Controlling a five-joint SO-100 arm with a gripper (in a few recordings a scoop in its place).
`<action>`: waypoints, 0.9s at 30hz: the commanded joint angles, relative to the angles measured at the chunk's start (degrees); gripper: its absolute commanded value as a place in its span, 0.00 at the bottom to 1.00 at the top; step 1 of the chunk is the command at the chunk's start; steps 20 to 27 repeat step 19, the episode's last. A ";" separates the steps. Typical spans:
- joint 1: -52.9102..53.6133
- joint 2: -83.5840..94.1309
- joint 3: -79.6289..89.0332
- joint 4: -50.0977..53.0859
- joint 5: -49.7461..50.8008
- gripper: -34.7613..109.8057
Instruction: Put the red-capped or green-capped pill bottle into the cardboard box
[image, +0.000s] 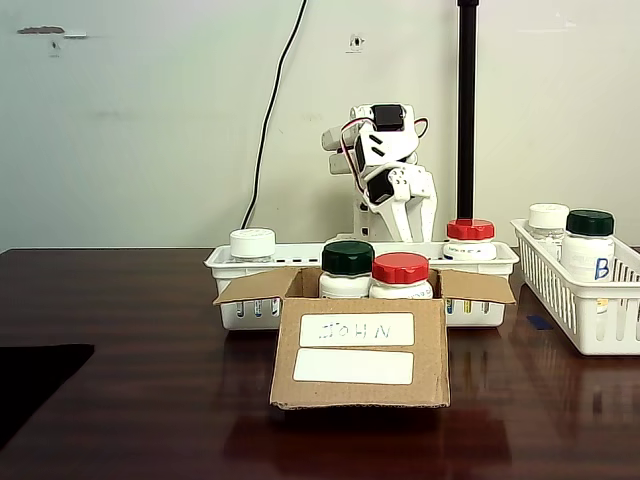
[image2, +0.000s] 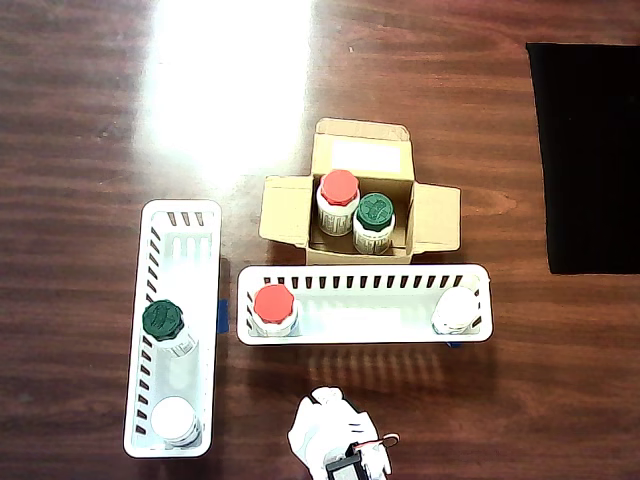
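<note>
The cardboard box (image: 358, 365) (image2: 435, 218) stands open at the table's middle, its labels facing the fixed view. Inside it, side by side and upright, are a red-capped pill bottle (image: 400, 270) (image2: 338, 190) and a green-capped pill bottle (image: 347, 260) (image2: 375, 212). Another red-capped bottle (image: 470, 232) (image2: 273, 304) stands in the long white basket (image: 280, 255) (image2: 370, 275) behind the box. A further green-capped bottle (image: 589, 225) (image2: 163, 320) stands in the side basket (image: 580, 300) (image2: 180, 215). My gripper (image: 405, 232) hangs folded behind the long basket, shut and holding nothing.
A white-capped bottle (image: 252, 243) (image2: 456, 310) stands at the long basket's other end, and another white-capped one (image: 548, 216) (image2: 175, 420) in the side basket. A black pole (image: 466, 110) rises beside the arm. A black mat (image: 30, 380) (image2: 585, 150) lies at the table's edge.
</note>
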 joint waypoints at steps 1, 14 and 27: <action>-3.08 4.83 0.00 0.00 -3.34 0.25; -3.08 4.83 0.00 0.00 -10.11 0.25; -3.08 4.83 0.00 0.00 -11.43 0.25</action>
